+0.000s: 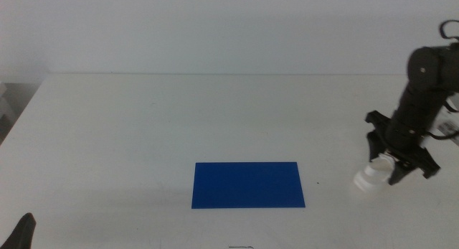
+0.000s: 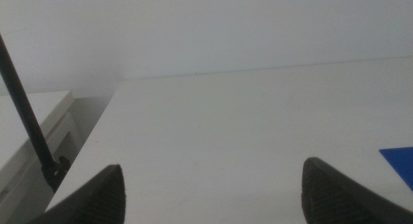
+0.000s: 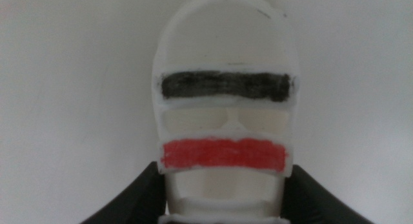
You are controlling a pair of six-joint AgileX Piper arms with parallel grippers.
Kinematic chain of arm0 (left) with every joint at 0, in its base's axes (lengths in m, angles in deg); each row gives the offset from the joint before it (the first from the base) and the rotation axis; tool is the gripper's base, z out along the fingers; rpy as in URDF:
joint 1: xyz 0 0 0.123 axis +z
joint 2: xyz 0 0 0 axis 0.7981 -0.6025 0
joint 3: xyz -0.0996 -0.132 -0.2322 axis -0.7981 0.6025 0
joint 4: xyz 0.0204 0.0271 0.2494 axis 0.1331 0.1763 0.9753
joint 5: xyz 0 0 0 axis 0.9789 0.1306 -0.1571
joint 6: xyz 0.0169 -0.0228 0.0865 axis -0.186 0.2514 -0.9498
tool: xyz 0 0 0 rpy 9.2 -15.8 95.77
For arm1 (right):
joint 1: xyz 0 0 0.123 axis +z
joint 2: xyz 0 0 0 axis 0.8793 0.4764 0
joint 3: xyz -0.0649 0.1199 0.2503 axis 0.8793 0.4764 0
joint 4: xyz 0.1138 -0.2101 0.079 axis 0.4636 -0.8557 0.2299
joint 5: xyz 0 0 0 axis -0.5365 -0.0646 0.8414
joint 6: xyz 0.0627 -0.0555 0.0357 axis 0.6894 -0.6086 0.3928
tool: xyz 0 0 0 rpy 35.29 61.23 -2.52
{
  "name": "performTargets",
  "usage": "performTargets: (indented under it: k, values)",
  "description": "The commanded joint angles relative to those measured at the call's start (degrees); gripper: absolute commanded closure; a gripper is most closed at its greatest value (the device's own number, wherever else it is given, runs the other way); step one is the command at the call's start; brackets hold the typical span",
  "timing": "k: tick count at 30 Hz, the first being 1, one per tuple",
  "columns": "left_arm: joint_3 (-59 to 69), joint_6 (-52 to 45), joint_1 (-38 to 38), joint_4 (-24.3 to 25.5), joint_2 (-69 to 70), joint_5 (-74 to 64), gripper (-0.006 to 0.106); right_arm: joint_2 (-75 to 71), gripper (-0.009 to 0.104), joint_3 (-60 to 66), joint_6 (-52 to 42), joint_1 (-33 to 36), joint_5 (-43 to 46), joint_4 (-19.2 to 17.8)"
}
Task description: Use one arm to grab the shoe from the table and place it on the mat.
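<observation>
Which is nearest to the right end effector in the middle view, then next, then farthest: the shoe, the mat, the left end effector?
1. The shoe, between the right end effector's jaws at the table's right side.
2. The mat, to its left, mid-table.
3. The left end effector, waiting at the bottom-left corner.

This looks like a robotics lab or test bench rather than a home. A plain white table (image 1: 179, 127) stands against a bare white wall (image 1: 215, 26), carrying only staged items. A black jointed arm (image 1: 423, 84) reaches over its right edge, and pale cabinet-like furniture (image 2: 32, 133) stands beyond its left edge.
</observation>
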Motion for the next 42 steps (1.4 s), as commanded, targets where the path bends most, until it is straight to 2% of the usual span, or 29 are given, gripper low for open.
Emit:
performTargets:
  k: [1,4,9,15,21,26,30,37,42]
  values:
    - [-0.2,0.9,-0.2,-0.5,1.1,4.7,0.007,-3.0,0.096,-3.6,2.3,2.8,-3.0,-1.8]
    - [-0.2,0.9,-0.2,-0.5,1.1,4.7,0.007,-3.0,0.096,-7.2,6.5,7.7,-5.5,-3.9]
    - [-0.2,0.9,-0.2,-0.5,1.1,4.7,0.007,-2.8,0.096,-12.3,11.3,16.0,-5.2,-2.2]
    - [-0.2,0.9,-0.2,-0.5,1.1,4.7,0.007,-2.2,0.096,-14.2,16.1,24.9,-1.9,-2.8]
    - [-0.2,0.9,-0.2,-0.5,1.1,4.7,0.007,0.6,0.096,-14.2,17.2,29.9,-0.7,-1.0]
    - [-0.2,0.9,-0.2,-0.5,1.1,4.7,0.007,1.8,0.096,-14.2,16.5,30.6,-1.1,-0.4]
    - [-0.2,0.9,-0.2,-0.5,1.1,4.7,0.007,1.7,0.096,-14.2,10.9,30.6,-0.9,-1.1]
    - [-0.2,0.9,-0.2,-0.5,1.1,4.7,0.007,1.6,0.096,-14.2,-9.6,30.6,-1.3,-2.4]
    - [-0.2,0.9,-0.2,-0.5,1.1,4.7,0.007,1.6,0.096,-14.2,-27.8,30.6,-1.9,-7.2]
